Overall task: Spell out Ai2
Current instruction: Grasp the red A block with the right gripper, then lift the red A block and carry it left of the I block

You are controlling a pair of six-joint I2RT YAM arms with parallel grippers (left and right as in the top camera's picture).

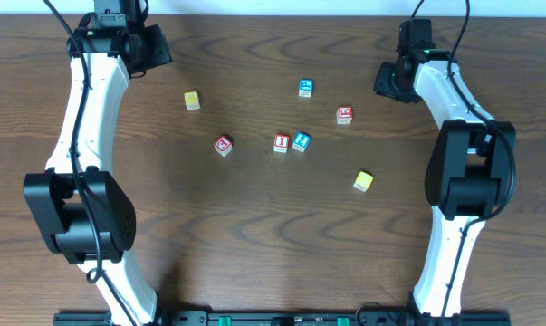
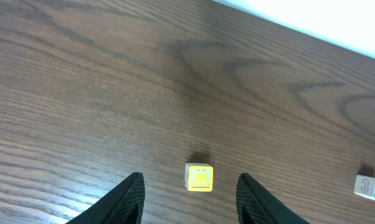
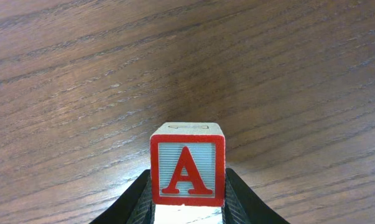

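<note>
My right gripper (image 3: 188, 208) is shut on a wooden block with a red letter A (image 3: 188, 169) and holds it just above the table. In the overhead view that gripper (image 1: 387, 81) is at the far right and hides the block. My left gripper (image 2: 190, 202) is open and empty, at the far left of the overhead view (image 1: 153, 47). A yellow M block (image 2: 199, 178) lies on the table just ahead of its fingers, also in the overhead view (image 1: 192, 100). A red I block (image 1: 281, 142) and a blue block (image 1: 301, 140) sit side by side mid-table.
Other loose blocks lie on the brown wooden table: a blue one (image 1: 306, 87), a red one (image 1: 344, 114), a red one (image 1: 223, 145) and a yellow one (image 1: 363, 181). A block with a 3 face (image 2: 369, 185) shows at the left wrist view's right edge.
</note>
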